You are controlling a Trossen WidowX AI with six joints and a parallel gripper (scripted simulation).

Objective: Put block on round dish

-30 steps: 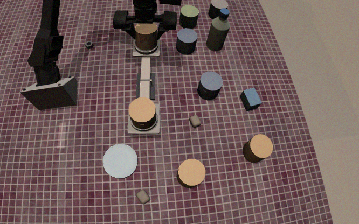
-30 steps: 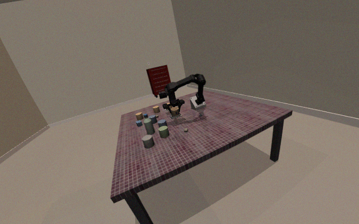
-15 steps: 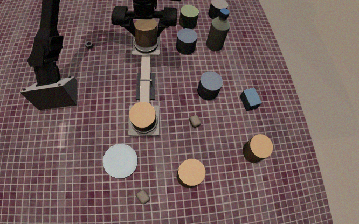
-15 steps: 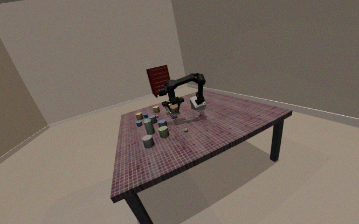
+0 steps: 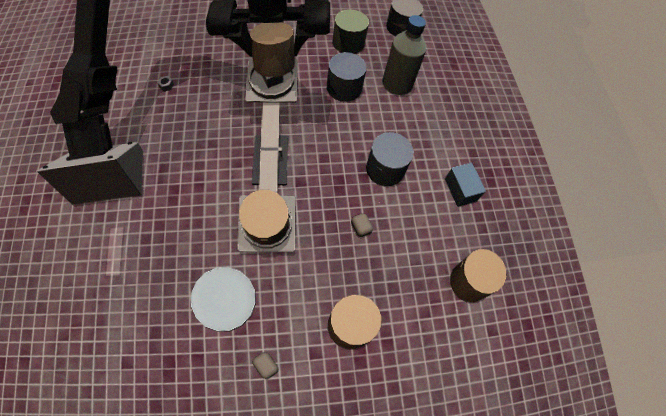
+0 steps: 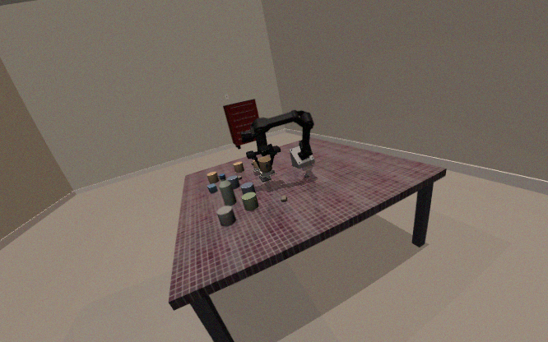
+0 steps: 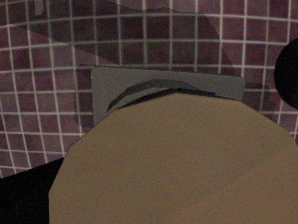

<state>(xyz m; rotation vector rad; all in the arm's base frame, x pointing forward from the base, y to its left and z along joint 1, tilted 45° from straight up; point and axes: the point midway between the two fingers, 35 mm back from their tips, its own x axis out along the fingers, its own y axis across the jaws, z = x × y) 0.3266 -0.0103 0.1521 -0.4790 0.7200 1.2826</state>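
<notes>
My gripper (image 5: 272, 43) (image 6: 263, 159) is shut on the far tan cup (image 5: 272, 51) (image 7: 180, 183) and holds it a little above the far pad (image 5: 253, 94) (image 7: 103, 92) of the balance (image 5: 269, 129). A small dark block (image 5: 274, 80) shows on that pad under the raised cup. The other tan cup (image 5: 263, 214) stands upright on the near pad (image 5: 245, 247). The pale round dish (image 5: 222, 298) lies on the table in front of the near pad. In the wrist view the cup fills most of the picture and hides the block.
Right of the far pad stand two dark cylinders (image 5: 346, 75) (image 5: 350, 29), a bottle (image 5: 404, 55) and a grey cylinder (image 5: 404, 12). Further right are a blue-topped cylinder (image 5: 390, 157), a blue cube (image 5: 464, 183), two tan cylinders (image 5: 355, 320) (image 5: 478, 273) and two pebbles (image 5: 361, 224) (image 5: 265, 365). The arm's base (image 5: 93, 170) stands left.
</notes>
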